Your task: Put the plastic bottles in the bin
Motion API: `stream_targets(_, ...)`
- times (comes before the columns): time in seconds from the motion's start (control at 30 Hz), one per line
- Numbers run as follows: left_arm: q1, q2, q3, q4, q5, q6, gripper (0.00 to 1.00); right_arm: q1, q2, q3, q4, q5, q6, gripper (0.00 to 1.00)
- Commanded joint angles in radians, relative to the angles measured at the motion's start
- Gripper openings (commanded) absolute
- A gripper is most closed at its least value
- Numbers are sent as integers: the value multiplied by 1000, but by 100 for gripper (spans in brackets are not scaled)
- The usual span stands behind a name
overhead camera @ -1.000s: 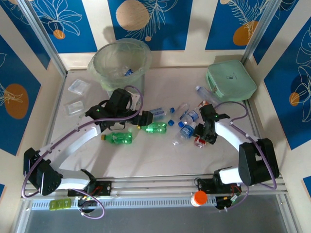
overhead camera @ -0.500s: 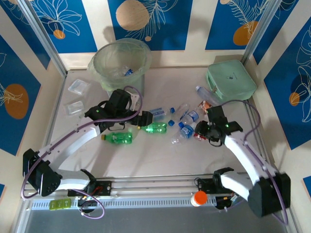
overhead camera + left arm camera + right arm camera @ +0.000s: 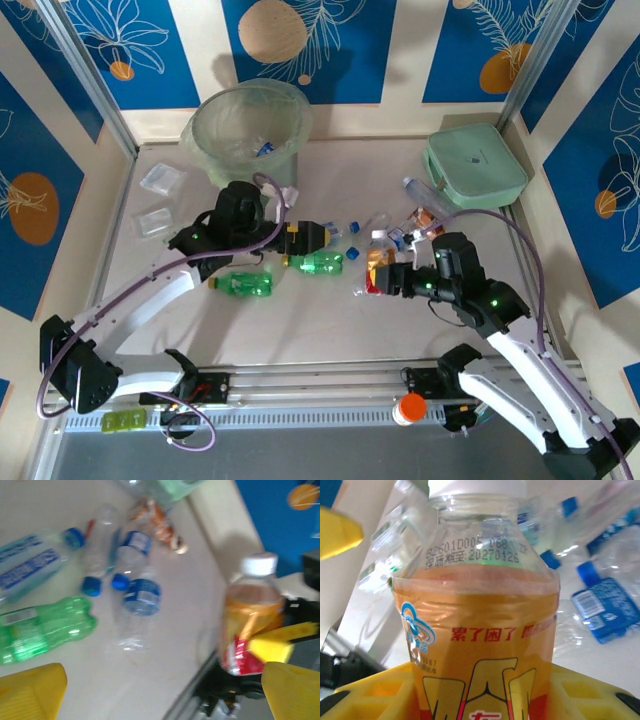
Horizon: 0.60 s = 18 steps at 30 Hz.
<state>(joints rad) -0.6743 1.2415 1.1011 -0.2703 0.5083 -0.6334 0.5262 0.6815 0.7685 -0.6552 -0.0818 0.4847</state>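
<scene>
The left arm (image 3: 150,290) and the right arm (image 3: 535,368) are long white tubes with chunky black joints. A thin purple cable (image 3: 500,213) loops along each arm. Tiny green lights (image 3: 490,303) glow on the black parts. The jaws are bright yellow plastic.

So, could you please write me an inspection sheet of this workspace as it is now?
Surface: pale table; no spill seen.
Job's things: bin at far left, a blue-capped bottle inside; two green bottles and several clear bottles lie on the table; orange-labelled bottle stands upright in the right jaws.
Clutter: mint-green case at far right; two clear packets at far left.
Grippers: left gripper near one green bottle, jaws open and empty; right gripper, jaws shut on the orange-labelled bottle.
Cables: purple cables loop along both arms.
Surroundings: blue-and-cream patterned walls; metal rails around the table, an orange-lidded container and a green item on the front one.
</scene>
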Motion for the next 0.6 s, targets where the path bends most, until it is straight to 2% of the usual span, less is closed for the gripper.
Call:
stream_targets(0.0,-20,9,4,174,147,-55,96,81,-13,37,34,-8,-37,50)
stream_targets(0.13,-59,53,32,168,120,-36,93,169,13,57,50,34,-45,49)
stream_targets(0.23,-104,89,68,106,64,17,90,213,25,64,64,62,-47,49)
stream_targets(0.37,-147,116,87,82,17,45,84,233,36,47,96,66,-28,47)
stream_targets(0.57,-155,130,84,104,2,36,70,253,30,12,147,50,-1,44)
